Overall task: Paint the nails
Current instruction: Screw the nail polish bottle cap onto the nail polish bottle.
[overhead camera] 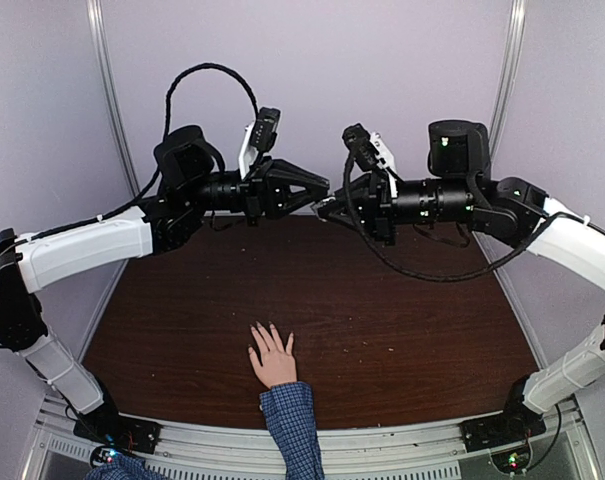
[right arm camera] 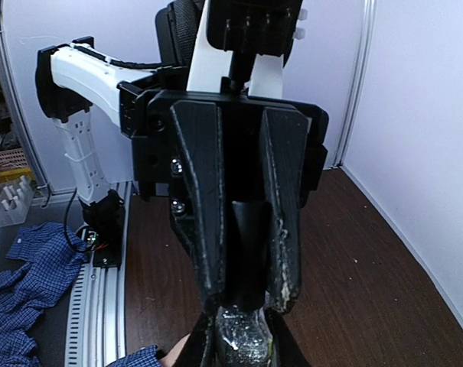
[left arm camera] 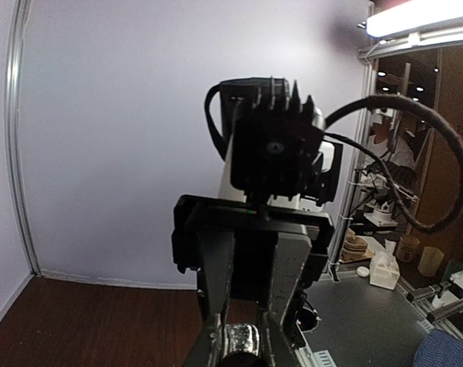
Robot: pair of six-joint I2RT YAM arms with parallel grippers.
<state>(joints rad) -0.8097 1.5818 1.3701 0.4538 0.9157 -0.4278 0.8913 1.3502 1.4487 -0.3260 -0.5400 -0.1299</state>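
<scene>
A light-skinned hand (overhead camera: 273,362) with a blue checked cuff (overhead camera: 288,408) lies flat on the brown table (overhead camera: 402,330) near its front edge. Its nails (overhead camera: 273,328) are tiny and show no detail. Both arms are raised high over the table's back, tip to tip. My left gripper (overhead camera: 318,190) is shut on the black cap (right arm camera: 246,245) of a glittery polish bottle (right arm camera: 246,345). My right gripper (right arm camera: 242,350) is shut on the bottle's body, which also shows in the left wrist view (left arm camera: 250,339). A bit of the hand (right arm camera: 174,357) shows far below the bottle.
Purple walls with metal corner posts (overhead camera: 112,110) close the back and sides. A metal rail (overhead camera: 312,445) runs along the front edge between the arm bases. Black cables (overhead camera: 207,75) loop above the left arm. Blue checked cloth (right arm camera: 17,275) lies off the table.
</scene>
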